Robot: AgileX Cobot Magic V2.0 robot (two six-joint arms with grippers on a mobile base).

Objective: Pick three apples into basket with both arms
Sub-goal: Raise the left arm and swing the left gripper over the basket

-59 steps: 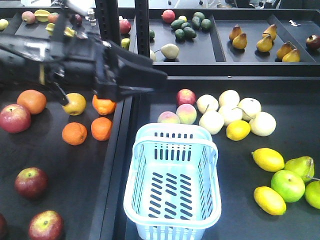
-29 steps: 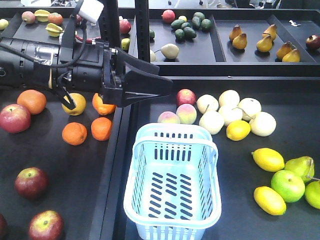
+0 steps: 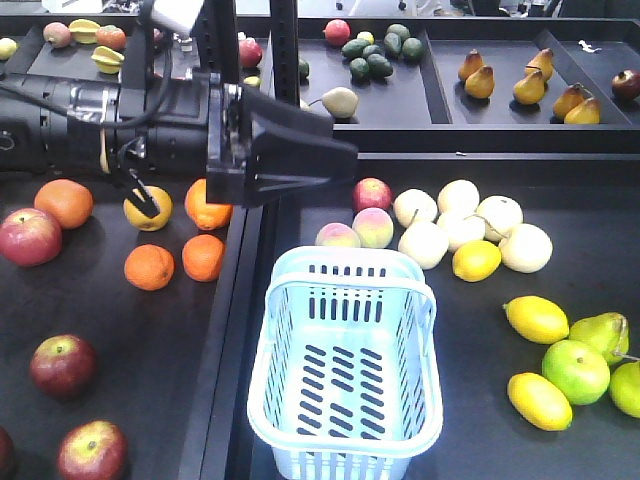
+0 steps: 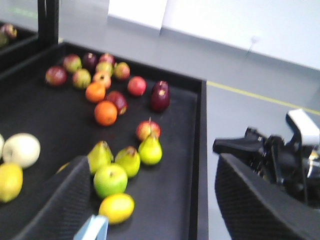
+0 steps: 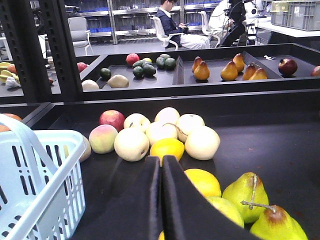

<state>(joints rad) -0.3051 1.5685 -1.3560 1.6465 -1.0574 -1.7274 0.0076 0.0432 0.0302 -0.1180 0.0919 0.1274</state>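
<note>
- While the basket (image 3: 340, 460) sits at the lower centre of the front view, its slotted floor holds no fruit. None of the three apples is in, so all three picks are left.
- At the lower left, in the neighbouring tray, lie the dark red apples. The nearest apple (image 3: 92, 450) is by the bottom edge, the middle apple (image 3: 62, 365) just above it, and the far apple (image 3: 28, 236) at the left edge.
- Between these apples and the basket runs a raised black tray edge (image 3: 225, 340). By my reading, each apple must be lifted over it.
- The right gripper (image 5: 161, 162) appears in the left wrist view and in its own wrist view. Its fingers are pressed together on nothing, low over lemons and pears, with the basket at that view's left.
- Several oranges (image 3: 150, 267) cluster beside the far apple and could be nudged during a reach.
- The left gripper (image 3: 325, 155) hangs in the upper left of the front view, above the oranges and beyond the basket. Its wrist view shows the fingers (image 4: 60, 200) spread wide and empty.
- Right of the basket lie peaches (image 3: 372, 228), lemons (image 3: 537, 318) and green apples (image 3: 575, 370), none of them wanted.
- Farthest off, along the top of the frame, trays hold avocados (image 3: 375, 60) and brown pears (image 3: 480, 80).
</note>
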